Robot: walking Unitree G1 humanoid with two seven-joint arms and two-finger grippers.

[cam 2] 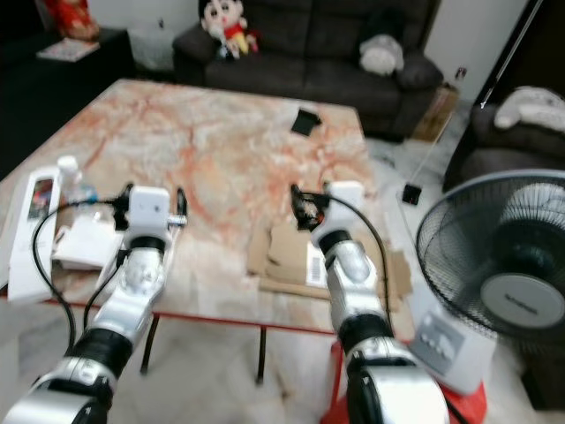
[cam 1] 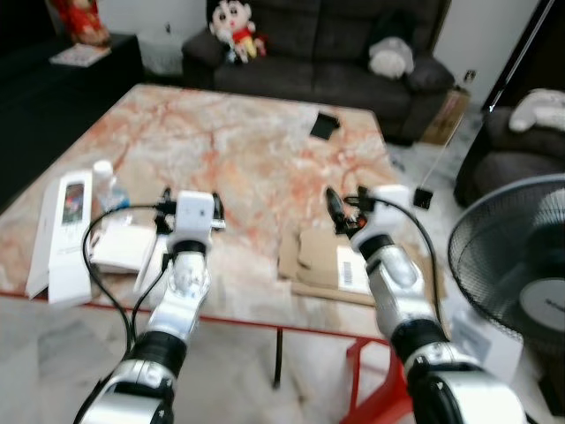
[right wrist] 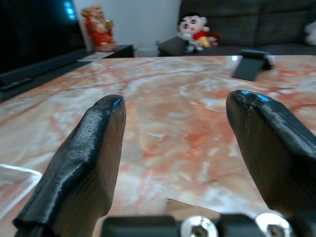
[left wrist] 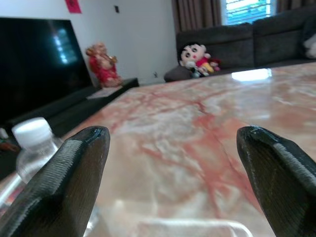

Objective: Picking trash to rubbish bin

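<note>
Left gripper (cam 1: pixel 192 205) hovers over the near edge of the marble table (cam 1: pixel 238 150), at about 7 o'clock from the table's middle, its two black fingers (left wrist: pixel 64 182) spread wide apart with nothing between them. Just to its 9 o'clock sits a clear plastic bottle (cam 1: pixel 107 187) with a white cap, and beside that at 8 o'clock lie a long white box (cam 1: pixel 62 231) and a smaller white box (cam 1: pixel 124 248) near the table edge.

At about 5 o'clock from the table's middle, the right gripper (cam 1: pixel 342 208) is held above the table, its fingers (right wrist: pixel 84 168) also well apart and empty. Directly under and just on the near side of it lies a flattened piece of brown cardboard (cam 1: pixel 322 261) with a white label, reaching the near edge of the table; this looks like the trash, though no rubbish bin can be made out.

A small black object (cam 1: pixel 324 125) rests on the table at 1 o'clock, well apart from both grippers. Beyond the table stands a dark sofa (cam 1: pixel 335 44) with a cartoon doll (cam 1: pixel 236 26) on it. At 3 o'clock, off the table, stands a black fan (cam 1: pixel 516 265).
</note>
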